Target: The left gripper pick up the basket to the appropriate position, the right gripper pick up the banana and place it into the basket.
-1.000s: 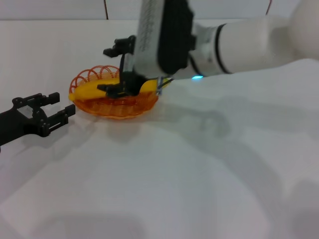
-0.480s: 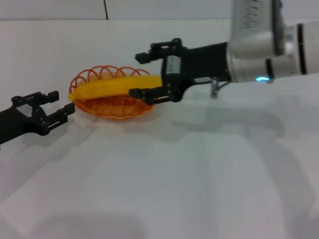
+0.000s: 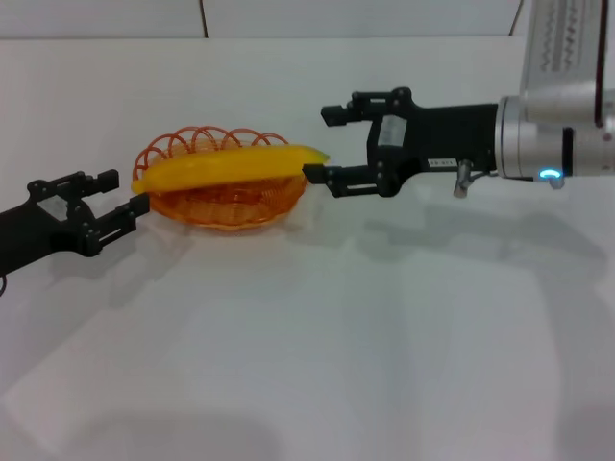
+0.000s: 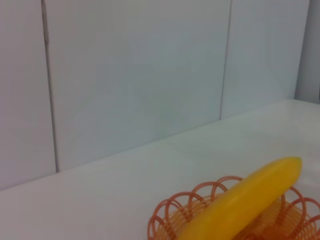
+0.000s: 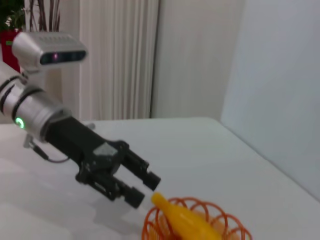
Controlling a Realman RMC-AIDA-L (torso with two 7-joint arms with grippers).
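The orange wire basket (image 3: 223, 205) stands on the white table, left of centre in the head view. The yellow banana (image 3: 231, 165) lies across its rim, both ends sticking out. My right gripper (image 3: 324, 144) is open and empty, level with the banana's right tip and just clear of it. My left gripper (image 3: 122, 192) is open at the basket's left side, its lower finger close to the rim. The left wrist view shows the banana (image 4: 245, 200) over the basket (image 4: 176, 212). In the right wrist view, the left gripper (image 5: 146, 190) sits beside the banana (image 5: 186, 222) and basket (image 5: 201, 205).
The white table (image 3: 317, 336) spreads wide in front of and to the right of the basket. A pale panelled wall (image 4: 135, 75) rises behind the table's far edge.
My right gripper has let go of the banana and drawn back to the right, out of the basket. The banana now rests on the basket. The left gripper has edged slightly toward the basket.
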